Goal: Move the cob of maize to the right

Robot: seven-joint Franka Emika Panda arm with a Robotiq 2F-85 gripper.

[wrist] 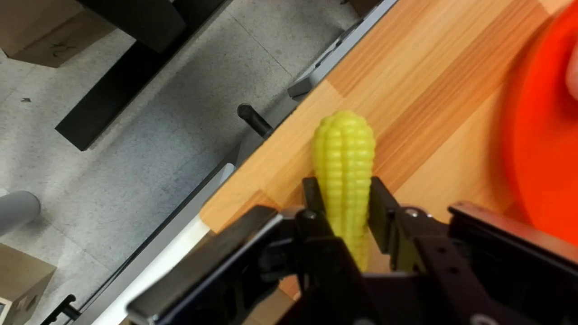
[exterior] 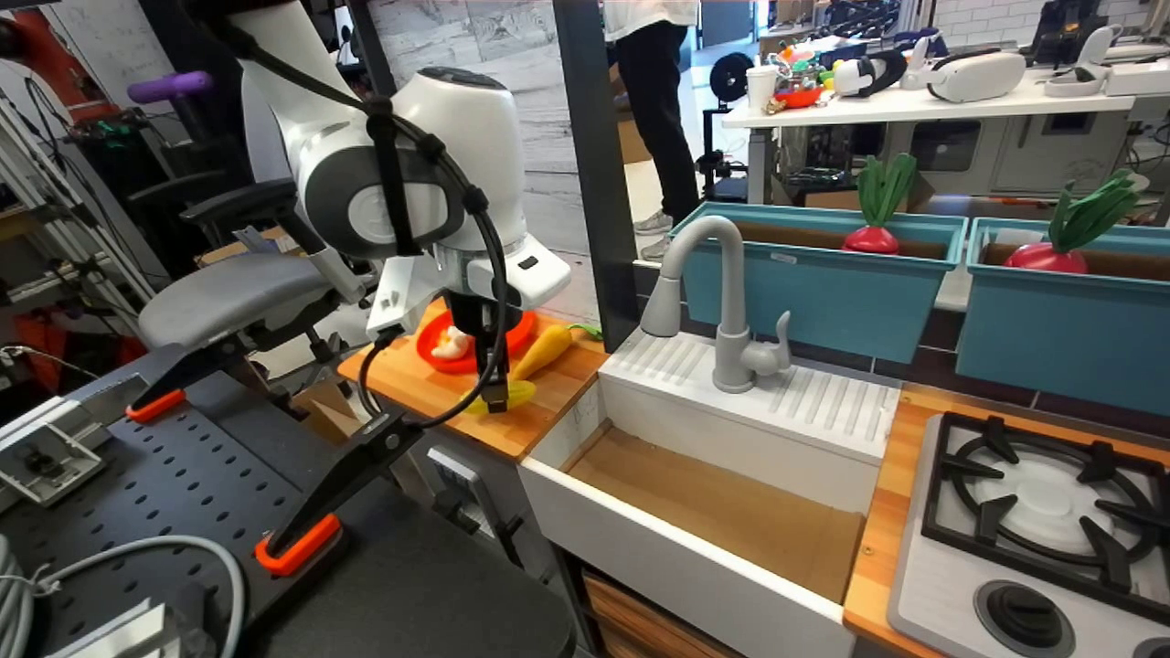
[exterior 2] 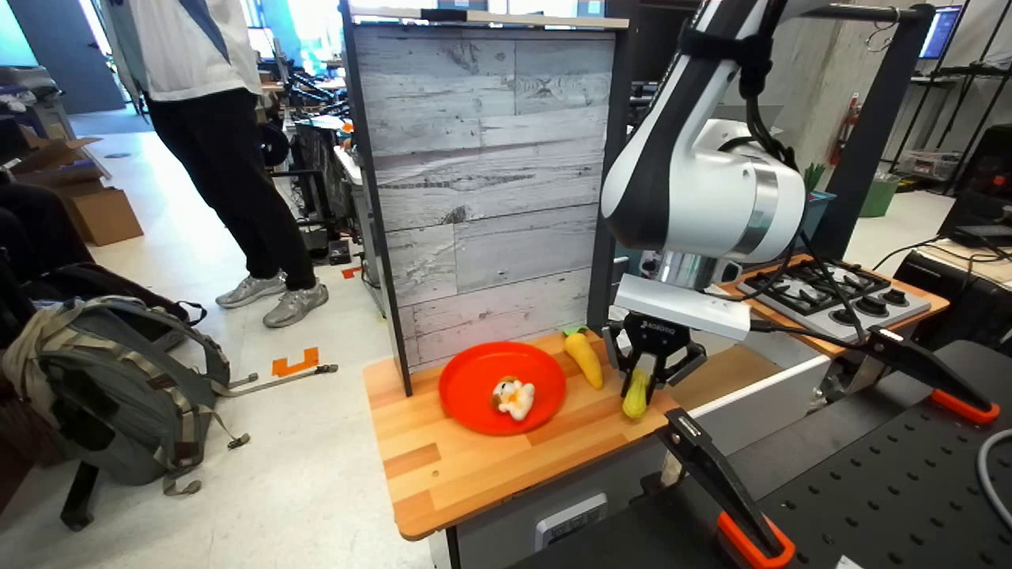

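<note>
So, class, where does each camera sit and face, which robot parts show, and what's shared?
Exterior view: raised before the sink, facing down across it; arm, hand show.
Exterior view: before the red plate, facing it and the panel; arm, hand show.
Wrist view: on the arm, facing down at the cob of maize; hand shows.
Both exterior views share sink and stove.

In an exterior view, between three and four o'clock from centre, pale lettering on the gripper reads "ROBOTIQ". Toward two o'clock in an exterior view, a teal planter bears an unreadable label.
</note>
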